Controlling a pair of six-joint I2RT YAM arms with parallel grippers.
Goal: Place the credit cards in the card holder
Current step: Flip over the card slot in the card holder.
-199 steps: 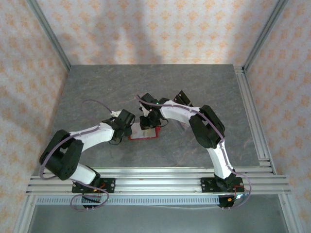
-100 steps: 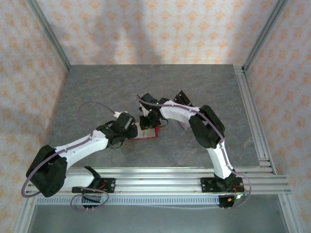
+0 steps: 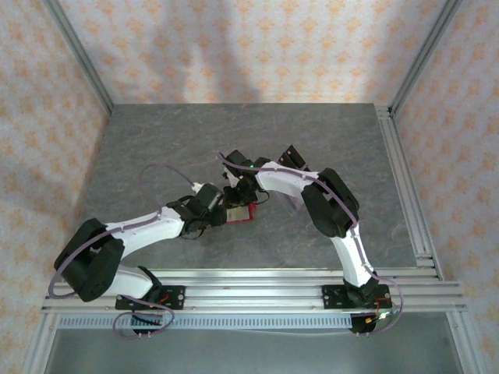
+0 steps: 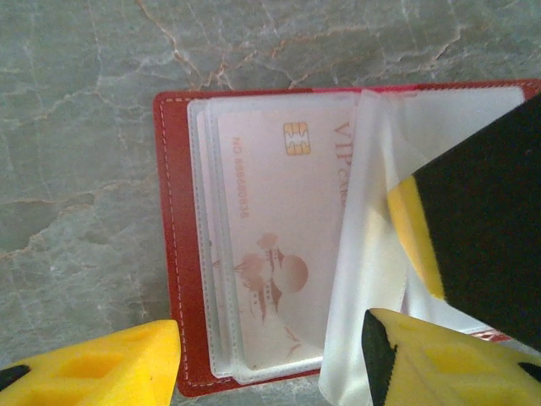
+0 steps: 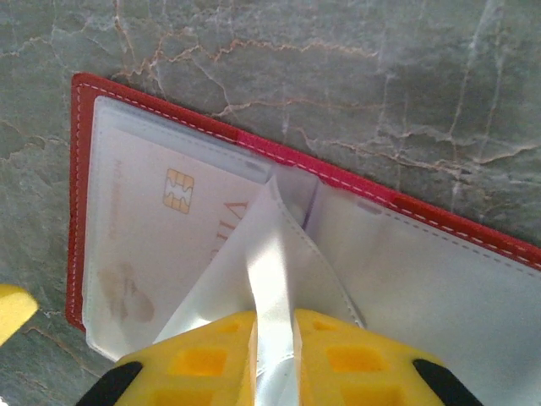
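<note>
The red card holder [image 3: 245,214] lies open on the grey table between the two wrists. In the left wrist view its red cover [image 4: 173,254] frames clear sleeves, and a pale pinkish credit card [image 4: 279,228] with a gold chip sits in the left sleeve. The same card [image 5: 161,245] shows in the right wrist view. My right gripper [image 5: 275,338] is shut on a clear sleeve page [image 5: 270,254] and holds it raised from the holder's fold. My left gripper [image 4: 270,372] is open low over the near edge of the holder [image 5: 152,114], one finger on each side of the card.
A clear stand with black strips [image 3: 291,155] sits just behind the right forearm. Metal rails [image 3: 249,284] run along the table's near edge, and another rail [image 3: 405,187] runs down the right side. The right gripper's black and yellow finger [image 4: 482,220] crowds the left wrist view.
The left arm has swung right and forward, bringing its gripper over the card holder's left half. The right gripper has held still on the sleeve.
</note>
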